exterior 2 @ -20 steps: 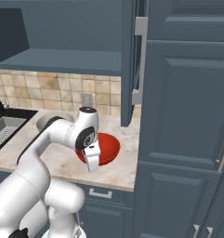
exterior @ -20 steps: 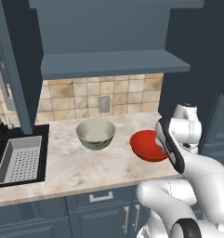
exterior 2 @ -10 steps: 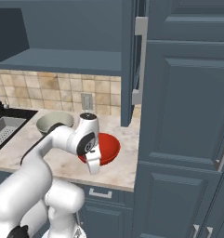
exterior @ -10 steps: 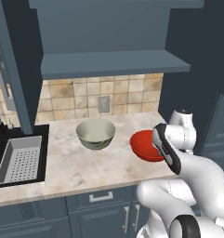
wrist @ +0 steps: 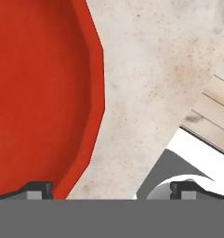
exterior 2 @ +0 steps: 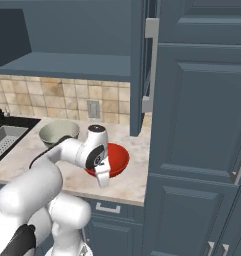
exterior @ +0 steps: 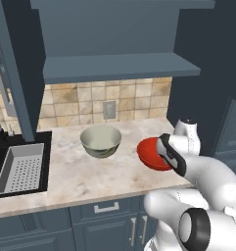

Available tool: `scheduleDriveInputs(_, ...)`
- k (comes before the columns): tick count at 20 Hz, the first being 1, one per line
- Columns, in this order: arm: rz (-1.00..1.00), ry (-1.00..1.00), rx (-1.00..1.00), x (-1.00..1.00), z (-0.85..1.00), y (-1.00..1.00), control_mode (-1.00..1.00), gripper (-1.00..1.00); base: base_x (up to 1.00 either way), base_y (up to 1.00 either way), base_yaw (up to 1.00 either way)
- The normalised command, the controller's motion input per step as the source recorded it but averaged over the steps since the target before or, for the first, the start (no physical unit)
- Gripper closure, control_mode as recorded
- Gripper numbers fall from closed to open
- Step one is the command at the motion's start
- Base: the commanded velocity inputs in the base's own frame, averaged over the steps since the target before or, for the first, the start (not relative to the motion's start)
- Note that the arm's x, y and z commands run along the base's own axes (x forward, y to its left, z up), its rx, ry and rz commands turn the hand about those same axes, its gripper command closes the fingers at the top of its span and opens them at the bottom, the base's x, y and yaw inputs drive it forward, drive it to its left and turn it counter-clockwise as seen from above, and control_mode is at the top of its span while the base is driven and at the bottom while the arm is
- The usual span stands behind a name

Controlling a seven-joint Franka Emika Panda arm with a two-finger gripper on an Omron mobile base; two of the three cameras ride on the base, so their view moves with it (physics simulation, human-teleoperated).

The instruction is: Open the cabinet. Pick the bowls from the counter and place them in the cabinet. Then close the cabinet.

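Jaws released wide, straddling the red bowl's [wrist: 43, 93] rim; sink lower so one finger stays inside, one outside on the desk [wrist: 146, 69], then clench

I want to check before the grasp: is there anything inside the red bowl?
The red bowl looks empty: the hand view shows plain red inside. One finger stands over its rim. The arm covers part of it in both base views.

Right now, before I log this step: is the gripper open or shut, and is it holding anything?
Gripper: open, holding nothing; one finger is inside the red bowl, the other outside its rim.
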Motion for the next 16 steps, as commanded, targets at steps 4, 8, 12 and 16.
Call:
scheduleDriveInputs(4,0.0,0.0,0.03,0.1,0.0,-0.16,-1.0,-1.0,0.0,0.0,0.0)
scheduleDriveInputs(8,0.0,0.0,0.0,0.11,0.0,-0.03,-1.0,-1.0,0.0,0.0,0.0)
scheduleDriveInputs(12,0.0,0.0,0.0,0.14,-0.15,0.0,-1.0,-1.0,0.0,0.0,0.0)
scheduleDriveInputs(16,0.0,0.0,0.0,0.2,-0.23,0.0,-1.0,-1.0,0.0,0.0,0.0)
